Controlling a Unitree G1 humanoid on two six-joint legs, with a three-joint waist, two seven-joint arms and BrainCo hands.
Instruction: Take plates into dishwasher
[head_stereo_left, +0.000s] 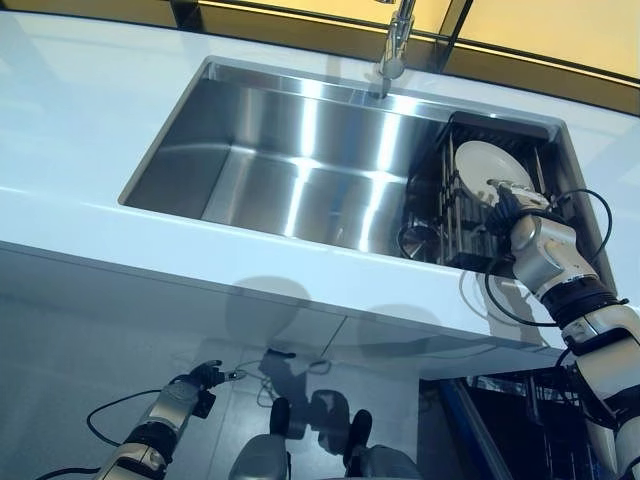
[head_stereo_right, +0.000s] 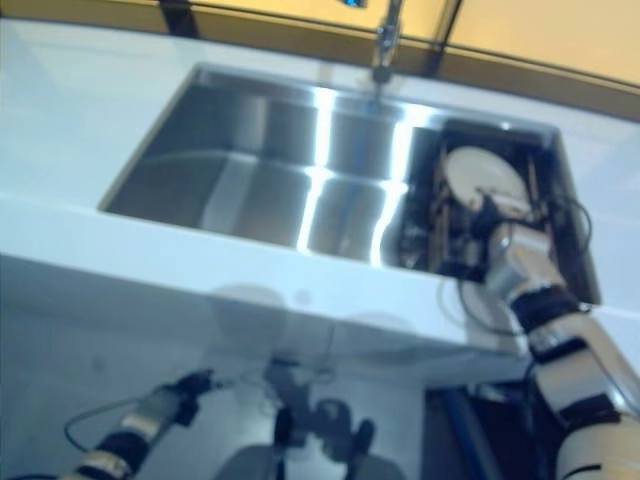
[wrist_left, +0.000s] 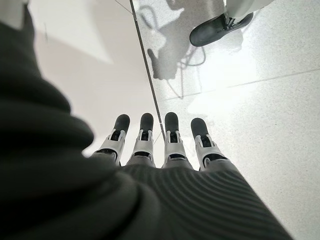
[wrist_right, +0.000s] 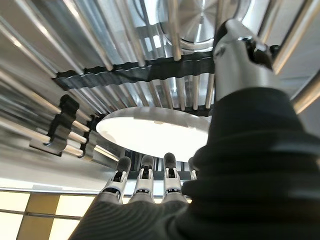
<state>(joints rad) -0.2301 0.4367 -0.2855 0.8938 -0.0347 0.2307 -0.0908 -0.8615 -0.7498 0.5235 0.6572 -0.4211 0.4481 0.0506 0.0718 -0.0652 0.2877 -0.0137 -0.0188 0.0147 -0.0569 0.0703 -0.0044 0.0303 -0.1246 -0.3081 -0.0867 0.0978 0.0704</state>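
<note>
Inside the sink (head_stereo_left: 250, 150), a dark rack (head_stereo_left: 440, 235) holds one white plate (head_stereo_left: 480, 165) upright, the right hand (head_stereo_left: 510, 205) reaching it with straight fingers, thumb apart

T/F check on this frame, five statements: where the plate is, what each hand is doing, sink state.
1. A white plate stands in the dark rack at the right end of the sink. True.
2. The right hand is at the plate in the rack. True; its wrist view shows straight fingers by the plate's rim, thumb on the other side.
3. The left hand holds a plate. False: it hangs low below the counter, fingers straight, holding nothing.
4. The sink basin left of the rack is stacked with dishes. False: bare steel shows there.
5. The faucet stands behind the sink's back edge. True.
</note>
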